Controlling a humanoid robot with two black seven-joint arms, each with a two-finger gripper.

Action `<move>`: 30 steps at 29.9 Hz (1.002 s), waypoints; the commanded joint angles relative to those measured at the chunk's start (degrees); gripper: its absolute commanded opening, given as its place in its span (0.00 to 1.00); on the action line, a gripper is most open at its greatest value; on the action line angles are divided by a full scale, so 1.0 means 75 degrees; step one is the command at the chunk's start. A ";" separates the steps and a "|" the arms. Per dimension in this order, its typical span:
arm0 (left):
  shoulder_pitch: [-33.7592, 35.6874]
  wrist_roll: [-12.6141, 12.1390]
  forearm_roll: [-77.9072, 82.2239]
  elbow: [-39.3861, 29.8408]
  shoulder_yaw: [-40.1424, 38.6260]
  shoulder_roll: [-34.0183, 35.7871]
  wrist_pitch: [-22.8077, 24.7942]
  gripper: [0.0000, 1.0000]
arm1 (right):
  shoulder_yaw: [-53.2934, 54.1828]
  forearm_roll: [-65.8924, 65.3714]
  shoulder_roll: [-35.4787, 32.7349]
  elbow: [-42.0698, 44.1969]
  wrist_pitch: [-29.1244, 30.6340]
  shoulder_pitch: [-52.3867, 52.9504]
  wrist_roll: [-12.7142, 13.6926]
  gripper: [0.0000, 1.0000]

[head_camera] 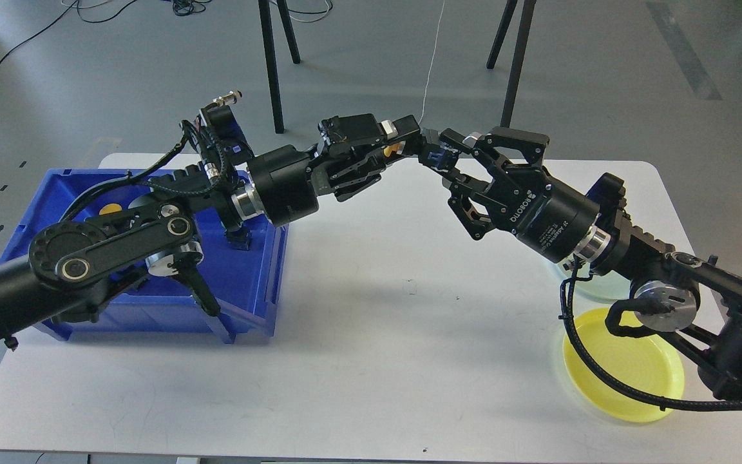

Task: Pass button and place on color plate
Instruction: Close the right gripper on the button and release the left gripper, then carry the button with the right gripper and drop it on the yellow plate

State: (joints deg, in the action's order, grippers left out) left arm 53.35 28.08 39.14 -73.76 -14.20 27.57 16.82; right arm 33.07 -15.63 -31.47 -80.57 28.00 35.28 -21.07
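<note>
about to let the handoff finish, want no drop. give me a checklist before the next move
1. Small yellow-orange button sits between the left gripper fingers: ok.
2. Right gripper at the handoff point, fingertips by the left's: ok.
3. Right gripper closed on the button: cannot tell.
4. Round yellow plastic plate bare for placing: ok, though the right arm's cable crosses it.
5. Pale green plate free: cannot tell, mostly hidden.

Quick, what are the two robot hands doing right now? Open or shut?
Left end effector: shut on the yellow button.
Right end effector: fingers right at the left one's tip; shut.
</note>
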 commanded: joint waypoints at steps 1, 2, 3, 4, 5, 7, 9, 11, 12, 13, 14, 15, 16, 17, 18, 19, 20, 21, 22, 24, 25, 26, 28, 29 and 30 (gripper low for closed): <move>0.0000 -0.0011 0.0007 0.0003 0.0007 0.0004 0.0007 0.13 | -0.0002 -0.0001 -0.0011 0.0008 0.0000 0.0008 0.0009 0.09; 0.0000 -0.0011 0.0007 0.0003 0.0007 -0.0007 -0.0005 0.17 | -0.0014 -0.0001 -0.0022 0.0008 0.0000 0.0008 0.0009 0.08; 0.0000 -0.0011 0.0007 0.0003 -0.0005 -0.0007 -0.0016 0.24 | -0.0014 -0.0013 -0.0023 0.0008 0.0000 0.0008 0.0009 0.08; 0.0000 -0.0011 -0.0004 0.0003 -0.0017 -0.0031 -0.0063 0.34 | -0.0026 -0.0013 -0.0034 0.0008 0.0000 0.0008 0.0032 0.08; -0.0012 -0.0011 -0.0028 0.0003 -0.0028 -0.0054 -0.0098 0.44 | -0.0038 -0.0025 -0.0034 0.0008 0.0000 0.0008 0.0044 0.07; -0.0035 -0.0011 -0.0075 0.0003 -0.0040 -0.0078 -0.0145 0.61 | -0.0061 -0.0025 -0.0081 0.0008 0.0000 0.0008 0.0055 0.06; -0.0059 -0.0011 -0.0075 0.0015 -0.0087 -0.0078 -0.0134 0.70 | -0.0049 -0.0025 -0.0116 0.0008 0.0000 0.0008 0.0056 0.05; -0.0070 -0.0011 -0.0121 0.0038 -0.0145 -0.0101 -0.0145 0.77 | -0.0049 -0.0013 -0.0151 -0.0004 0.0000 0.0008 0.0056 0.05; -0.0082 -0.0011 -0.0156 0.0038 -0.0146 -0.0101 -0.0145 0.77 | -0.0049 -0.0013 -0.0209 -0.0004 0.0000 -0.0004 0.0056 0.05; -0.0105 -0.0011 -0.0191 0.0038 -0.0146 -0.0101 -0.0157 0.79 | -0.0038 -0.0002 -0.0314 -0.0015 0.0000 -0.0016 0.0044 0.05; -0.0129 -0.0011 -0.0203 0.0038 -0.0146 -0.0101 -0.0145 0.80 | -0.0038 -0.0001 -0.0420 -0.0027 0.0000 -0.0039 0.0044 0.05; -0.0129 -0.0011 -0.0204 0.0038 -0.0146 -0.0101 -0.0145 0.81 | 0.0043 0.0010 -0.0560 -0.0062 0.0000 -0.0121 0.0044 0.05; -0.0129 -0.0011 -0.0204 0.0038 -0.0146 -0.0113 -0.0157 0.82 | 0.0091 0.0045 -0.0689 -0.0086 0.0000 -0.0179 0.0032 0.04; -0.0129 -0.0011 -0.0204 0.0038 -0.0146 -0.0113 -0.0157 0.83 | 0.0161 0.0057 -0.0841 -0.0086 0.0000 -0.0284 0.0009 0.04; -0.0129 -0.0011 -0.0215 0.0050 -0.0146 -0.0113 -0.0157 0.85 | 0.0289 0.0069 -0.0970 -0.0097 0.0000 -0.0448 -0.0003 0.04; -0.0129 -0.0011 -0.0215 0.0050 -0.0146 -0.0113 -0.0145 0.89 | 0.0557 0.0080 -0.1088 -0.0098 0.0000 -0.0716 -0.0003 0.04; -0.0129 -0.0011 -0.0227 0.0061 -0.0146 -0.0125 -0.0157 0.91 | 0.0850 0.0104 -0.1170 -0.0098 0.0000 -0.1055 -0.0003 0.04; -0.0129 -0.0011 -0.0285 0.0085 -0.0157 -0.0125 -0.0157 0.93 | 0.1294 0.0127 -0.1229 -0.0132 0.0000 -0.1604 -0.0003 0.04; -0.0117 -0.0011 -0.0355 0.0108 -0.0157 -0.0125 -0.0145 0.95 | 0.1693 0.0127 -0.1253 -0.0191 0.0000 -0.2132 -0.0003 0.04; -0.0129 -0.0011 -0.0612 0.0143 -0.0157 -0.0125 -0.0145 0.97 | 0.2665 0.0127 -0.1265 -0.0424 -0.0007 -0.3501 -0.0003 0.04; -0.0129 -0.0011 -0.0741 0.0155 -0.0157 -0.0125 -0.0145 0.98 | 0.3087 0.0127 -0.1265 -0.0588 -0.0077 -0.4274 -0.0003 0.04; -0.0129 -0.0011 -0.0847 0.0167 -0.0157 -0.0125 -0.0145 0.99 | 0.3393 0.0127 -0.1253 -0.0764 -0.0124 -0.4931 -0.0003 0.04; -0.0129 -0.0011 -0.1011 0.0202 -0.0157 -0.0113 -0.0145 0.99 | 0.3968 0.0127 -0.1218 -0.0988 -0.0159 -0.6314 -0.0015 0.04; -0.0129 -0.0011 -0.1047 0.0283 -0.0157 -0.0101 -0.0110 0.99 | 0.4202 0.0127 -0.1160 -0.1023 -0.0171 -0.6877 -0.0026 0.04; -0.0129 -0.0011 -0.1059 0.0400 -0.0157 -0.0090 -0.0052 0.99 | 0.4436 0.0139 -0.1113 -0.1023 -0.0171 -0.7486 -0.0073 0.04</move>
State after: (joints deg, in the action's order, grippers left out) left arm 52.39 28.01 32.18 -72.25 -15.39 26.67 15.77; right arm 61.18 -14.67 -40.66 -87.18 26.94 -8.56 -21.16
